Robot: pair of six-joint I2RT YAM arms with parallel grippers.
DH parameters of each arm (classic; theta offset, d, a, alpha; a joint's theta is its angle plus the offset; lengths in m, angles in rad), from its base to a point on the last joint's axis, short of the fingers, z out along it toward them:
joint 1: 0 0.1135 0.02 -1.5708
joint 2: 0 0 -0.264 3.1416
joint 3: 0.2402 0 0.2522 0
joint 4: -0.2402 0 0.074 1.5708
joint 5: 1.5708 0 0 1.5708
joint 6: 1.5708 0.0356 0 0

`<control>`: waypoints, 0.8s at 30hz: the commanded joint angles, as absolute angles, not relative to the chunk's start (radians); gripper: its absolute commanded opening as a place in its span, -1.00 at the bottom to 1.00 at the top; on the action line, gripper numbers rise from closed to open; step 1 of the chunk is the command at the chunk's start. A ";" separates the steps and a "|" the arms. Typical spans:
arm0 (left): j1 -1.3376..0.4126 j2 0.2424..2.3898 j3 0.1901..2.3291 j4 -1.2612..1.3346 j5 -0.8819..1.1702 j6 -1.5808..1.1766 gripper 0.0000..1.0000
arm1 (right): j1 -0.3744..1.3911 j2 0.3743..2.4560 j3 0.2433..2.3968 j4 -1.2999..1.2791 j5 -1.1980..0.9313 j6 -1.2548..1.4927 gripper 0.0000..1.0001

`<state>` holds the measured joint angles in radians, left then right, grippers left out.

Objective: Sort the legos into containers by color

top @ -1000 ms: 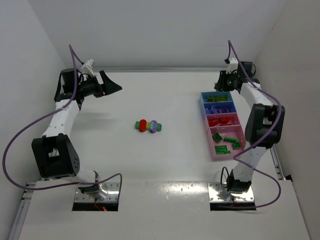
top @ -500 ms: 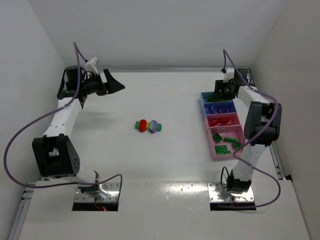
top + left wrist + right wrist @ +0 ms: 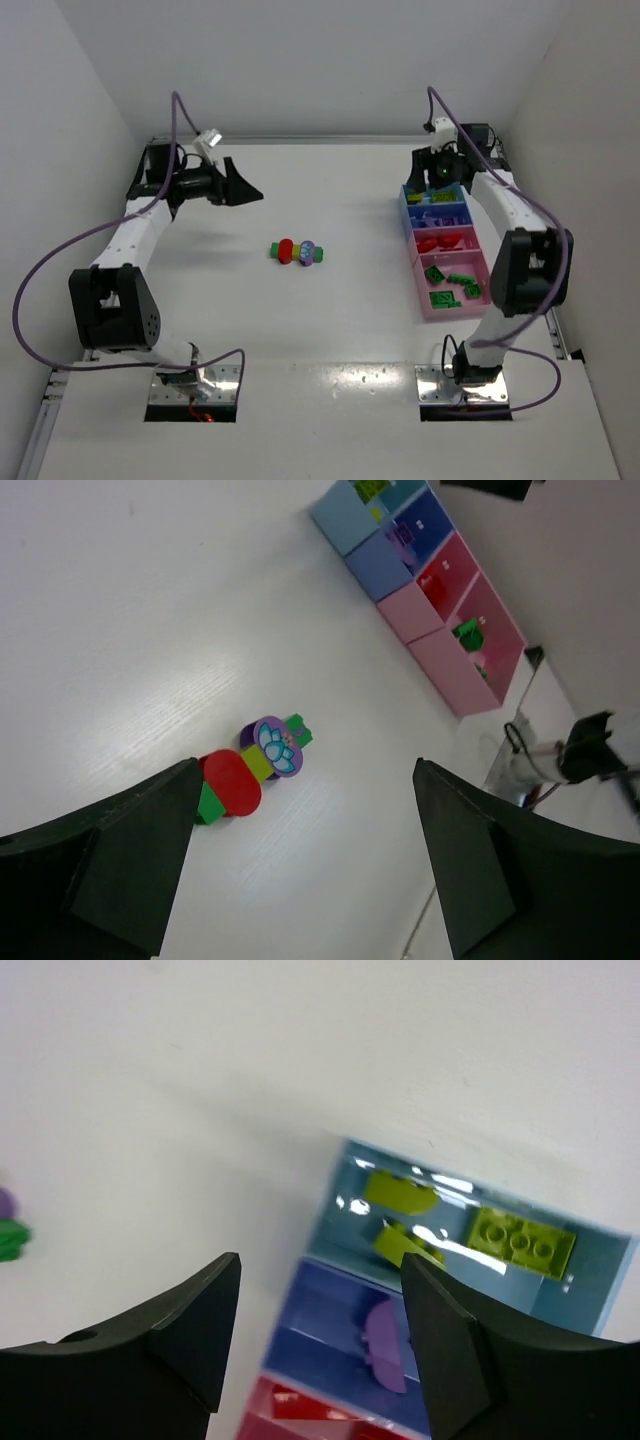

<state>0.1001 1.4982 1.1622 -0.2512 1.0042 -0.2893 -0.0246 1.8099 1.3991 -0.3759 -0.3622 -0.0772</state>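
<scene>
A joined clump of legos [image 3: 297, 251], red, green, yellow-green and purple, lies mid-table; the left wrist view shows the legos [image 3: 252, 770] ahead of the fingers. The containers [image 3: 419, 270] run in a row at the right: a teal tray [image 3: 590, 1300] with yellow-green bricks [image 3: 520, 1240], a blue tray [image 3: 320, 1305] with a purple piece [image 3: 385, 1335], and pink trays [image 3: 440, 650] with red and green bricks. My left gripper [image 3: 243, 185] hangs open at the far left, away from the clump. My right gripper [image 3: 320, 1260] is open and empty above the row's far end.
White walls close in the table at the back and on both sides. The right arm's links stretch along the outer side of the tray row [image 3: 520, 250]. Purple cables [image 3: 60, 260] loop off both arms.
The right gripper has shifted left over the far end of the trays and its jaws have spread apart. The left gripper has swung right, toward the table's middle.
</scene>
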 commanded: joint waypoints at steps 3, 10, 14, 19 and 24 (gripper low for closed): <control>-0.098 1.552 1.359 -0.691 0.852 0.363 0.80 | 0.035 1.560 1.378 -0.440 -0.518 -0.175 0.32; -0.230 1.658 1.290 -0.821 0.557 0.967 0.56 | 0.035 1.390 1.202 -0.514 -0.595 -0.222 0.32; -0.219 1.736 1.255 -0.821 0.594 1.247 0.49 | 0.035 1.309 1.132 -0.488 -0.626 -0.210 0.32; -0.210 1.868 1.345 -0.841 0.676 1.292 0.42 | 0.025 1.289 1.121 -0.525 -0.632 -0.210 0.32; -0.221 1.956 1.399 -0.841 0.696 1.301 0.42 | 0.025 1.289 1.111 -0.548 -0.632 -0.221 0.32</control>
<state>-0.2192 1.9339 1.3502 -0.8337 0.6319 1.2175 0.0284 1.3151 1.1099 -0.5518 -0.6037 -0.2062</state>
